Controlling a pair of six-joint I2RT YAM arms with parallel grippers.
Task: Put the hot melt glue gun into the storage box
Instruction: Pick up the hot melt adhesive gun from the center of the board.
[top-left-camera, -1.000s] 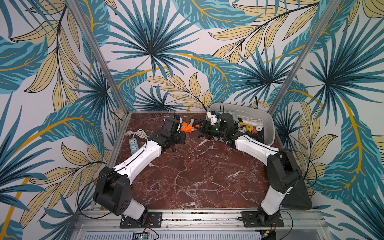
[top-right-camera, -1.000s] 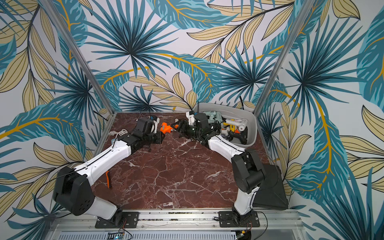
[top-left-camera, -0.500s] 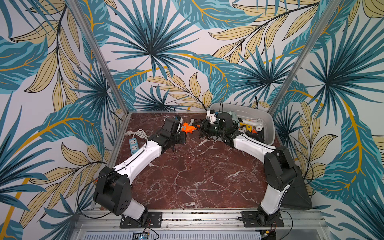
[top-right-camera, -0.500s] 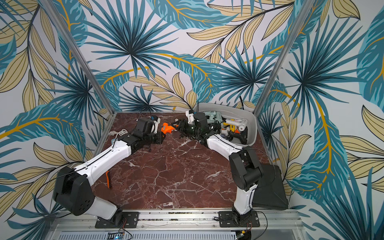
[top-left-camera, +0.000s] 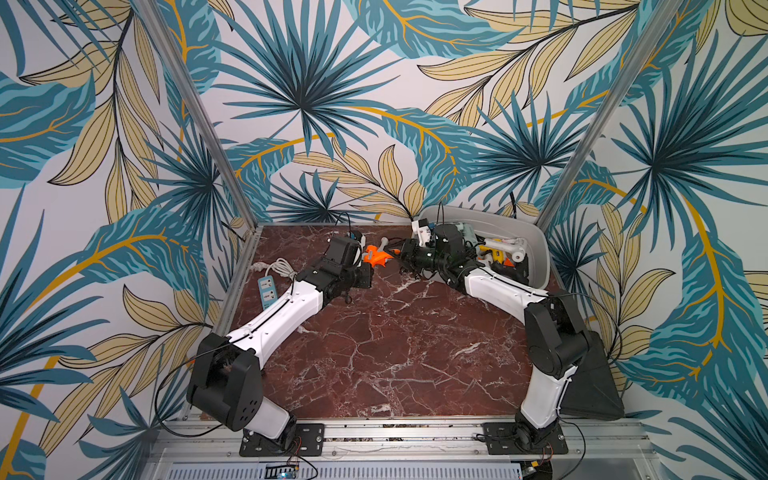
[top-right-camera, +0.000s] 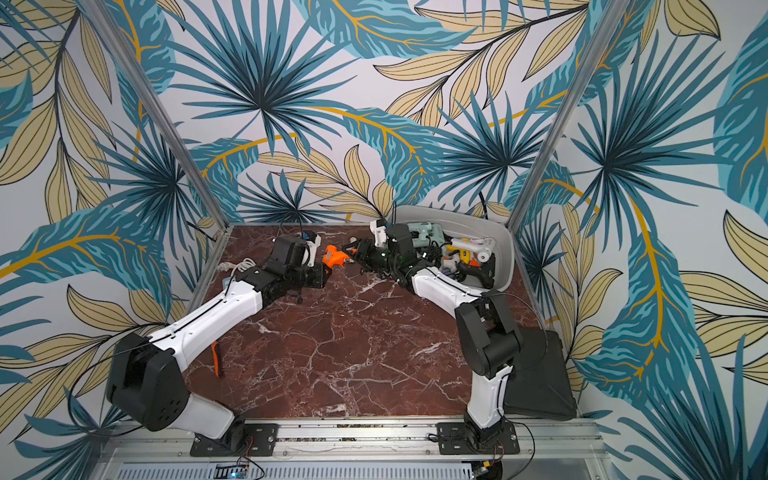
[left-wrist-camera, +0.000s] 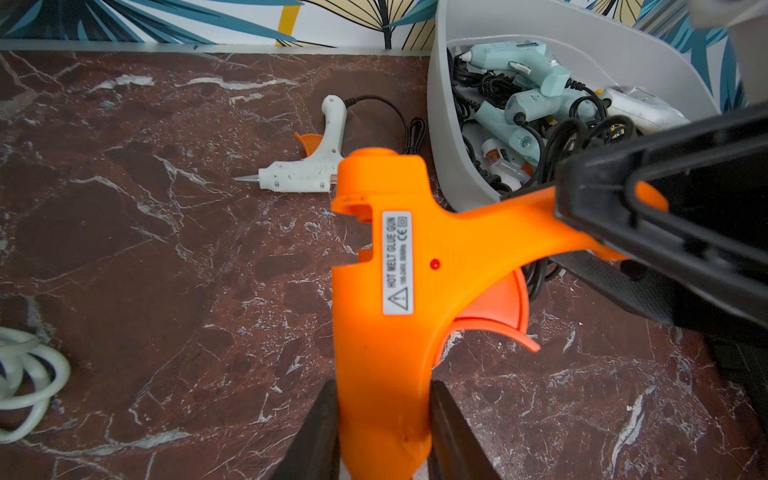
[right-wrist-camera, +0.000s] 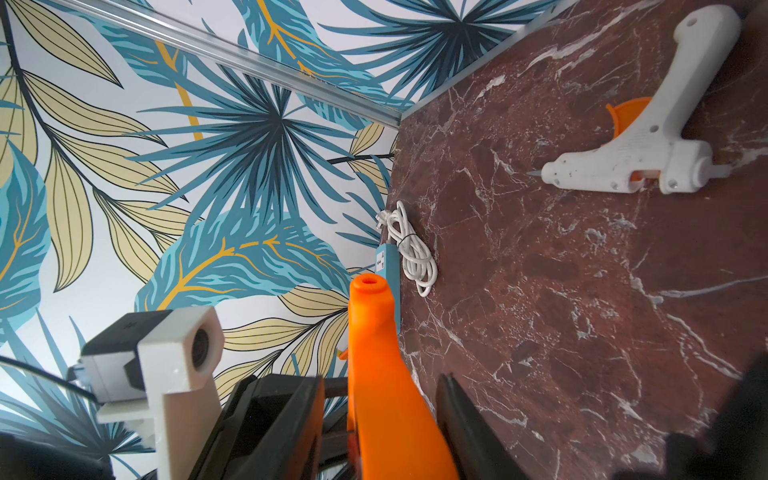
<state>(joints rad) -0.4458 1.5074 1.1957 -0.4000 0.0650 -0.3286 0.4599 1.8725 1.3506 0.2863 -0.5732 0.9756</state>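
The orange hot melt glue gun hangs well above the back of the table. My left gripper is shut on its barrel end. My right gripper reaches in from the box side. Its jaws stand on either side of the gun's handle, narrow but open, with thin gaps showing. The light grey storage box sits at the back right. It holds several glue guns with tangled cords.
A white glue gun lies on the table between the orange one and the back wall. A power strip with a coiled white cord lies at the left edge. A flat black case leans at the front right. An orange-handled tool lies under my left arm.
My right gripper has moved only slightly at the orange gun, and its jaws have narrowed around the handle. The left gripper has kept its hold and place.
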